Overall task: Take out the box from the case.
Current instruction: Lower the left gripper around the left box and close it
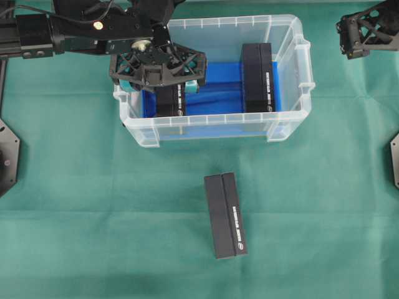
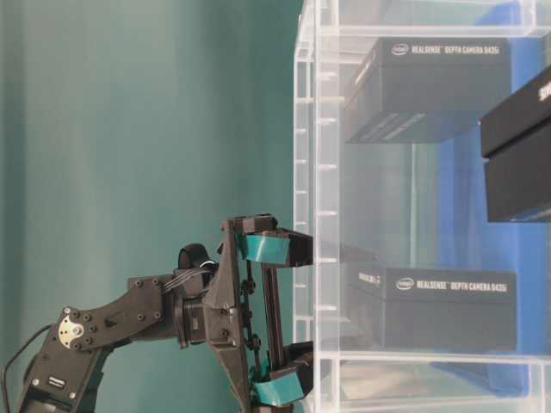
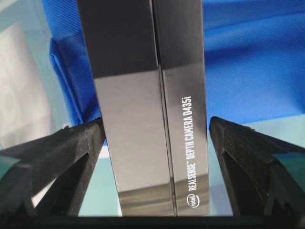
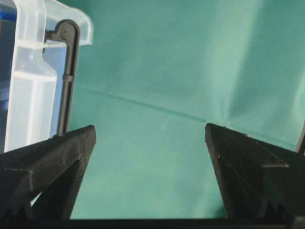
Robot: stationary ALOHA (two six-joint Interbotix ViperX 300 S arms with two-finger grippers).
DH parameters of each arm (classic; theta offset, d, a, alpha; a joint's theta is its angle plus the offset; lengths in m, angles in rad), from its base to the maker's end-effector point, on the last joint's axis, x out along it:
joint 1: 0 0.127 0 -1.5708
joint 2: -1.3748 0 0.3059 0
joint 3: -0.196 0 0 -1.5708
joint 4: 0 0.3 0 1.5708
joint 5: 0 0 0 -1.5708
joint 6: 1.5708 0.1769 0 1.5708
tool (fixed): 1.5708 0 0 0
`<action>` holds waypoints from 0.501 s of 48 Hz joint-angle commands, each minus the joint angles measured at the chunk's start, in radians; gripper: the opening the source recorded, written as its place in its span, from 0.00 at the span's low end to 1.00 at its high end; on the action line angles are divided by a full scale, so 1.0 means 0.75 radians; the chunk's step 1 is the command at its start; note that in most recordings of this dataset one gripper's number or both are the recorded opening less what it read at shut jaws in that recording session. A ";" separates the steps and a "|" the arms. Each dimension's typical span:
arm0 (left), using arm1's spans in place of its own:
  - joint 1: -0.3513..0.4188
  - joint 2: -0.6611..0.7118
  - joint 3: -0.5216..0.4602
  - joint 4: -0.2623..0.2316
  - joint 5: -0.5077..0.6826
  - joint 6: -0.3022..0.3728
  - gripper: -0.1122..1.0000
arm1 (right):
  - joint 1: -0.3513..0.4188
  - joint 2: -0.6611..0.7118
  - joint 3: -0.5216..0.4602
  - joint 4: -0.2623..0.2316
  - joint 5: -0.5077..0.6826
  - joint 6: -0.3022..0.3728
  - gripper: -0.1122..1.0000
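Box (image 1: pixel 169 99): black, lay in the left end of the case (image 1: pixel 215 128), on blue cloth (image 1: pixel 215 93), partly hidden under the left gripper (image 1: pixel 163 80). Left gripper: jaws wide apart, one finger (image 3: pixel 57 162) each side of the box, not touching it. Second box (image 1: pixel 257 78): black, lay in the right end of the case. Third box (image 1: pixel 225 215): lay on the green cloth (image 1: pixel 81 218) in front of the case. Right gripper (image 4: pixel 150 167): jaws wide apart, empty, over green cloth beside the case's corner
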 commanded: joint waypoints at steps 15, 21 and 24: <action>-0.008 -0.018 -0.010 -0.004 0.004 -0.008 0.67 | 0.010 -0.016 -0.012 -0.004 -0.008 -0.002 0.94; -0.014 -0.018 -0.031 -0.006 0.004 -0.006 0.65 | 0.010 -0.022 -0.010 -0.004 -0.008 -0.004 0.94; -0.012 -0.020 -0.037 -0.006 0.004 -0.006 0.65 | 0.010 -0.025 -0.008 -0.004 -0.008 -0.004 0.94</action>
